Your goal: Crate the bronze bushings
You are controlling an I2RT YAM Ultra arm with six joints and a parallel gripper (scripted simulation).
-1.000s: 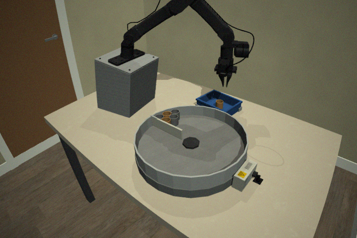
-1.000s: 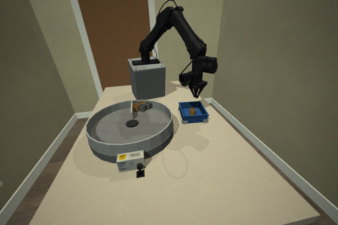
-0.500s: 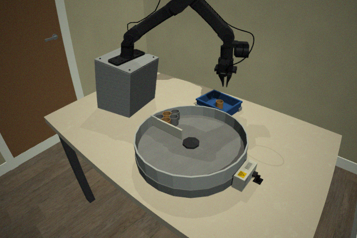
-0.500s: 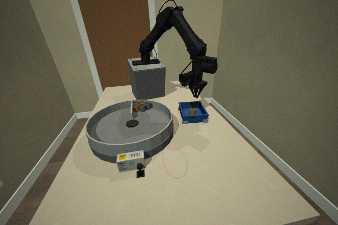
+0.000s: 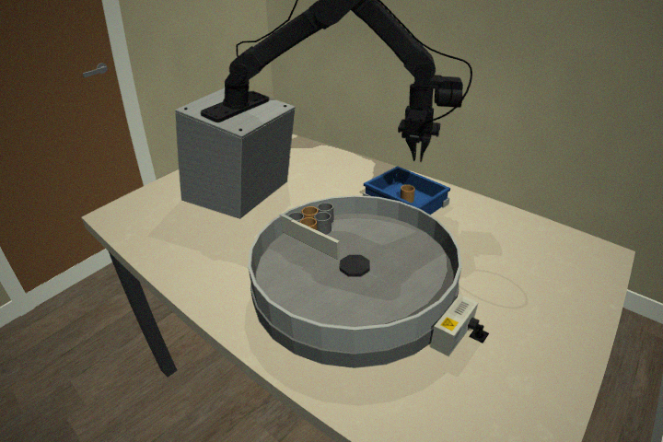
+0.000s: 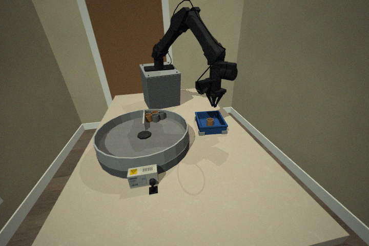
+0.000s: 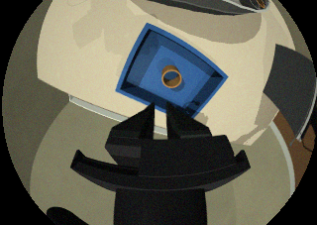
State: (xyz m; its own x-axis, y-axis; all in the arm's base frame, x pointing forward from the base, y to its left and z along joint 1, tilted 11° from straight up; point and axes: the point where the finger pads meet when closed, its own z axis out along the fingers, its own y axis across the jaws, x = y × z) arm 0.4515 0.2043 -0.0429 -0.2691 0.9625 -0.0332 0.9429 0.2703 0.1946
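My gripper (image 5: 417, 159) (image 6: 214, 106) (image 7: 160, 106) hangs above the far side of the blue crate (image 5: 439, 201) (image 6: 212, 130) (image 7: 195, 78). Its fingers are slightly open, with nothing between them. One bronze bushing (image 5: 407, 194) (image 6: 209, 123) (image 7: 170, 68) stands upright inside the crate. On the grey turntable (image 5: 353, 338) (image 6: 118, 161), two bronze bushings stand in a cluster, one nearer the divider (image 5: 308, 224) (image 6: 148, 118) and one behind it. Three steel bushings stand touching or close around them, one (image 5: 322, 223) (image 6: 155, 118) toward the open side. The divider partly hides the cluster in the top view.
The upright divider (image 5: 311, 237) (image 6: 144, 119) runs from the turntable's wall toward the dark hub (image 5: 354, 265) (image 6: 144, 135). A raised wall rings the turntable. A control box (image 5: 449, 333) (image 6: 143, 177) sits at its side. The arm's grey pedestal (image 5: 212, 161) (image 6: 163, 91) stands behind.
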